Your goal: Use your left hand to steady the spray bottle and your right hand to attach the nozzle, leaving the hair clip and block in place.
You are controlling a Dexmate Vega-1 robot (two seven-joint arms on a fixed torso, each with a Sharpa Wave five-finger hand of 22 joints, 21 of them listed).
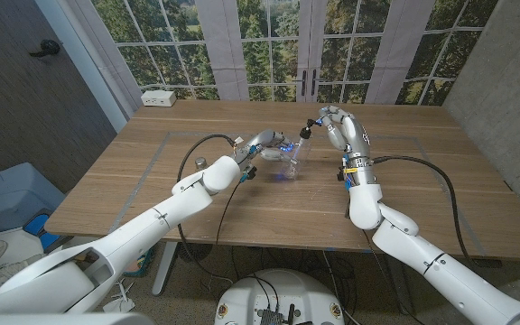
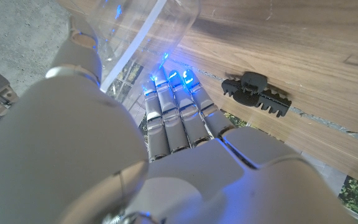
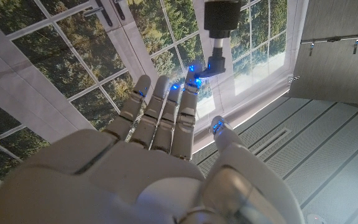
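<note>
- Clear spray bottle (image 1: 293, 161) standing mid-table on the wooden table (image 1: 404, 194), a little beyond centre, with a blue glow at its base.
- Gripped from the robot's left by the left hand (image 1: 264, 145), fingers (image 2: 173, 112) wrapped along the clear wall as seen in the left wrist view; clamped on the bottle, steadying step apparently in place.
- Nozzle (image 1: 306, 129) held just above and beside the bottle's top, tube hanging down toward the neck; in the right wrist view the black nozzle (image 3: 219, 37) dangling beyond the fingertips (image 3: 194, 84).
- Pinched by the right hand (image 1: 341, 128) at the fingertips, other fingers fairly straight; closed on the nozzle, not on the bottle.
- Nozzle not yet seated: head apart from the neck, tilted rather than square over the opening; whether the tube tip has entered the neck too small to tell.
- Judged progress: bottle braced, nozzle picked up and brought over; left to do are lining up, lowering the tube in and twisting the cap down.
- Black hair clip (image 2: 257, 94) lying on the wood close by the left hand's fingers, apart from the bottle; untouched as far as visible.
- Small dark block (image 1: 200, 162) near the left forearm, apart from bottle and hands.
- White box (image 1: 159, 98) at the table's far left corner, well apart.
</note>
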